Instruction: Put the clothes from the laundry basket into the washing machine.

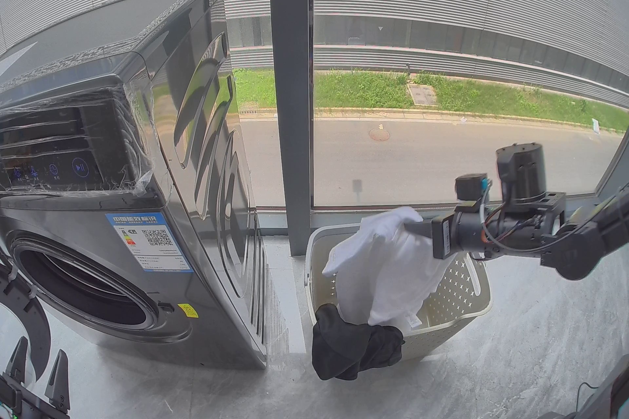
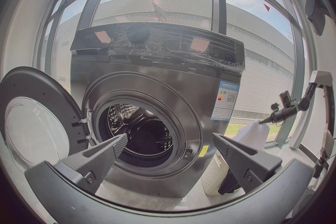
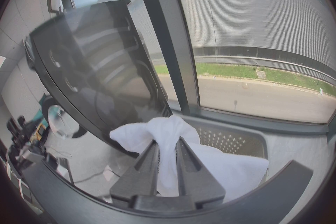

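A white garment (image 1: pixel 386 266) hangs above the cream laundry basket (image 1: pixel 468 296), pinched at its top by my right gripper (image 1: pixel 414 228), which is shut on it; the wrist view has the cloth (image 3: pixel 167 151) squeezed between the fingers (image 3: pixel 190 165). A black garment (image 1: pixel 354 345) drapes over the basket's near rim. The grey washing machine (image 1: pixel 131 178) stands to the left with its door (image 2: pixel 33 119) swung wide and its drum (image 2: pixel 140 133) dark inside. My left gripper (image 2: pixel 168 151) hangs open and empty low in front of the drum; its fingertips (image 1: pixel 39 368) show at the lower left corner.
A grey window pillar (image 1: pixel 291 73) rises behind the basket, with glass and a sill on both sides. Pale marble floor (image 1: pixel 524 361) spreads around the basket and in front of the machine.
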